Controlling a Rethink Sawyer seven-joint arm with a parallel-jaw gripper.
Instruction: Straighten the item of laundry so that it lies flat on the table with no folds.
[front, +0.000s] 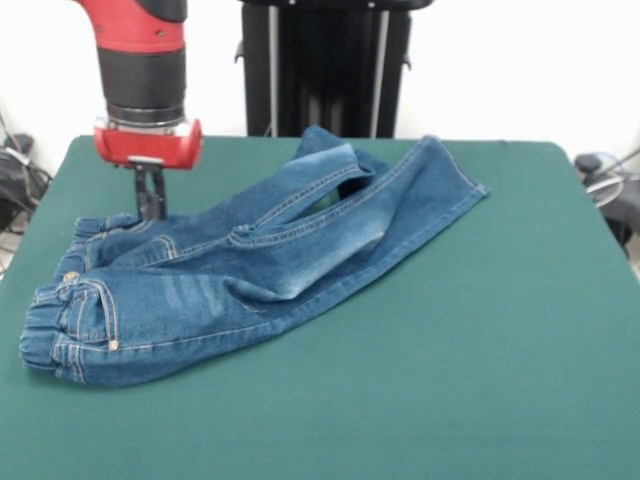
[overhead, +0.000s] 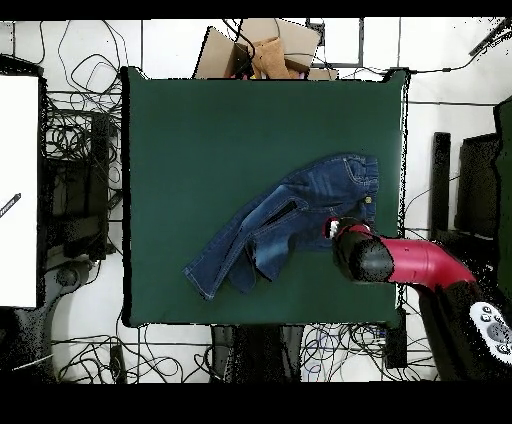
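The item of laundry, a small pair of blue jeans (front: 230, 270), lies on the green table (front: 480, 330) left of centre in the front view. Its gathered waistband is at the left and both legs run to the upper right. One leg is twisted and lies folded over the other, with wrinkles at the crotch. My gripper (front: 150, 205) hangs from the red and black arm and reaches down to the far edge of the waistband. In the overhead view the jeans (overhead: 290, 215) run from the right to the lower left, and the arm covers most of the gripper (overhead: 335, 230).
The table's cloth (overhead: 200, 140) spreads wide in front of the jeans and to their right in the front view. Off the table are a cardboard box (overhead: 265, 50), tangled cables (overhead: 75, 130) on the floor and a white board (overhead: 18, 190).
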